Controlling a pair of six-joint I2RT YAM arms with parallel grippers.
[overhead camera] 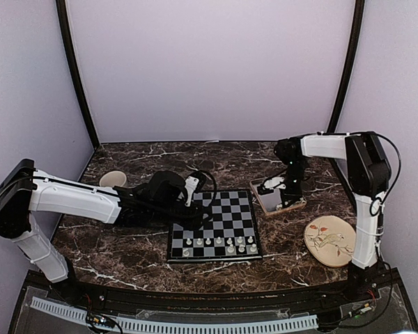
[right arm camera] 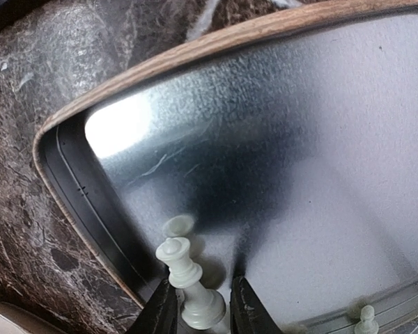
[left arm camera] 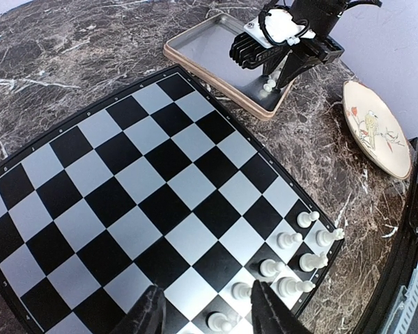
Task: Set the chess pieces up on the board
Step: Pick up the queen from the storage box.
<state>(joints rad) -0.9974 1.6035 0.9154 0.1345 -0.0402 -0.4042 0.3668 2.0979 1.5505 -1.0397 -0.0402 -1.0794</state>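
Note:
The board [overhead camera: 223,209] [left arm camera: 125,181] lies at the table's middle. Several white chess pieces [overhead camera: 219,242] [left arm camera: 299,257] stand in its two near rows. My left gripper [overhead camera: 194,209] [left arm camera: 209,316] hovers over the board's left part, open and holding nothing; a pawn [left arm camera: 219,321] stands on the board below the gap. My right gripper [overhead camera: 284,198] [right arm camera: 203,309] reaches down into the grey tray [overhead camera: 262,198] [right arm camera: 320,139] and is closing around a tall white chess piece [right arm camera: 191,282] near the tray's corner. Another small piece [right arm camera: 364,319] rests by the tray's rim.
A round cream plate with a bird drawing [overhead camera: 329,240] [left arm camera: 376,129] sits right of the board. A small cream bowl [overhead camera: 113,179] stands at the back left behind my left arm. Dark marble tabletop surrounds everything; walls close in the back and sides.

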